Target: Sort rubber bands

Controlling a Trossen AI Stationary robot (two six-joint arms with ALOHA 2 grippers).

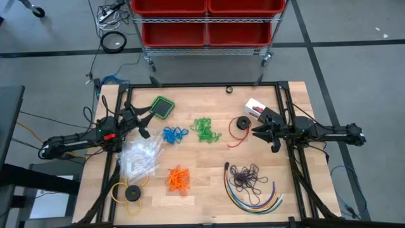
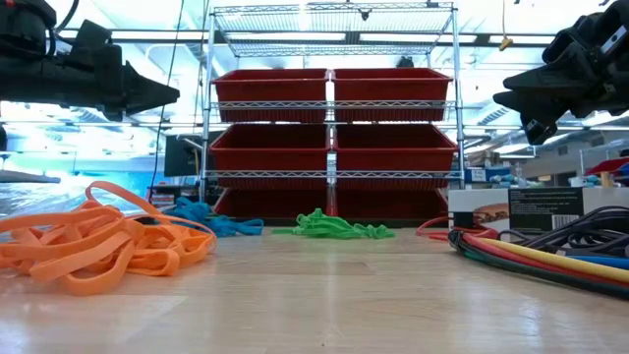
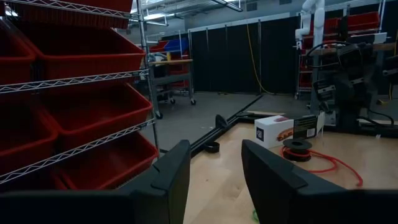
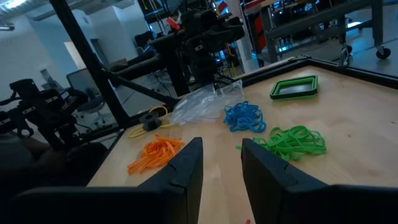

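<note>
The rubber bands lie on the wooden table in single-colour bunches: blue (image 1: 174,134), green (image 1: 205,129), orange (image 1: 178,179) and dark purple (image 1: 244,178). My left gripper (image 1: 147,123) hovers above the table's left side, left of the blue bunch, open, with nothing between its fingers. My right gripper (image 1: 258,129) hovers above the right side, pointing level toward the green bunch (image 4: 292,140), open and holding nothing. In the right wrist view the blue bunch (image 4: 244,117) and orange bunch (image 4: 155,154) lie beyond the fingers.
A crumpled clear plastic bag (image 1: 139,158), a green lid (image 1: 163,107), a yellow ring with a black disc (image 1: 130,192), a red cord spool (image 1: 241,124), a small box (image 1: 255,107) and curved multicoloured cables (image 1: 256,199) lie on the table. A rack of red bins (image 1: 205,22) stands beyond the far edge.
</note>
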